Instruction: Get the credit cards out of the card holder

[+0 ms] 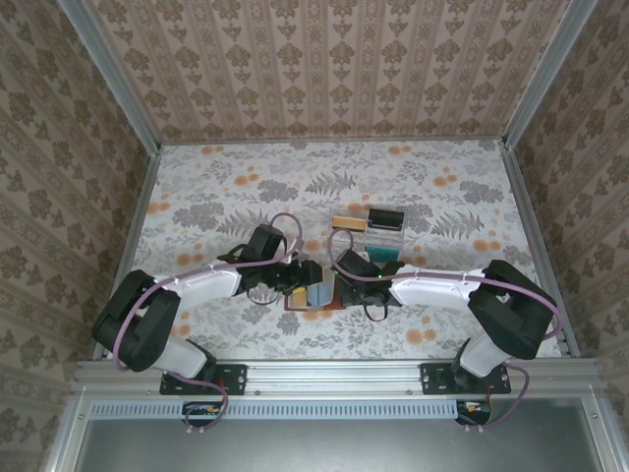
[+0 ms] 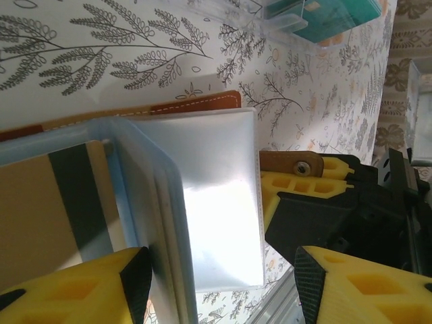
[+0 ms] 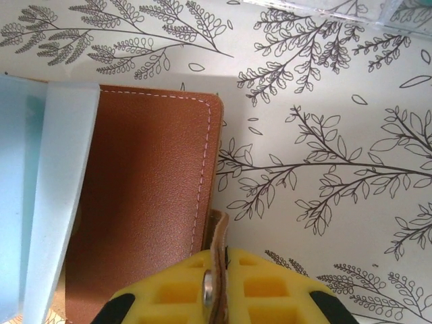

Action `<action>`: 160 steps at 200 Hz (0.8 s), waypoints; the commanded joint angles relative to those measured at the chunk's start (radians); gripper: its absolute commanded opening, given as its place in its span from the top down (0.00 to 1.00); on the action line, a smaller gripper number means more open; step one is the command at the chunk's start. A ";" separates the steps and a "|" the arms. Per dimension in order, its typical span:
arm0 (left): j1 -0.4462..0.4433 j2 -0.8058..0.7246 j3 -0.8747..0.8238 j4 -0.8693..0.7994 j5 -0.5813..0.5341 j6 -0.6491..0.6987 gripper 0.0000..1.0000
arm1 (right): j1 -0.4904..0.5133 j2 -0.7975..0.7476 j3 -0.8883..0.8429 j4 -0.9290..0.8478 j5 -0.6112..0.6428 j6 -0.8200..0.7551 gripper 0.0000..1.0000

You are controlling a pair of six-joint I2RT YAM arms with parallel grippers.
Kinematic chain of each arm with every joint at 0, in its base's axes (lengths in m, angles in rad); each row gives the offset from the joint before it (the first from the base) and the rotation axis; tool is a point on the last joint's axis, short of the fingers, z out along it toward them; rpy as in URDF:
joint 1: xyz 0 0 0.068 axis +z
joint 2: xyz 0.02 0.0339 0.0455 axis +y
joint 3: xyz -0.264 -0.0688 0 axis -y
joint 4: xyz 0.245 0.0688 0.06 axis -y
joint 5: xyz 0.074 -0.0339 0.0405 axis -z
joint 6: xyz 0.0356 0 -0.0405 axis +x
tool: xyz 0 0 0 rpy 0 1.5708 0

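The card holder (image 1: 316, 296) lies open on the table between both grippers, brown leather (image 3: 148, 196) outside and light blue lining (image 2: 40, 138) inside. A tan credit card with a dark stripe (image 2: 47, 216) sits in its left pocket. Clear plastic sleeves (image 2: 216, 202) stand up from the fold. My left gripper (image 2: 223, 287) is open, its yellow fingers (image 2: 81, 290) on either side of the sleeves. My right gripper (image 3: 217, 283) is shut on the wallet's brown snap strap (image 3: 217, 236) at the wallet's right edge. The same strap (image 2: 290, 162) shows in the left wrist view.
A clear plastic tray (image 1: 381, 236) stands just beyond the wallet, holding a dark card (image 1: 386, 216) and a teal one (image 2: 331, 13). A tan card (image 1: 343, 221) lies at the tray's left. Patterned walls enclose the floral table (image 1: 197, 197).
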 commanded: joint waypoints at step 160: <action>0.012 -0.090 0.046 -0.249 -0.205 0.104 0.48 | -0.029 -0.040 -0.039 0.042 -0.039 0.034 0.99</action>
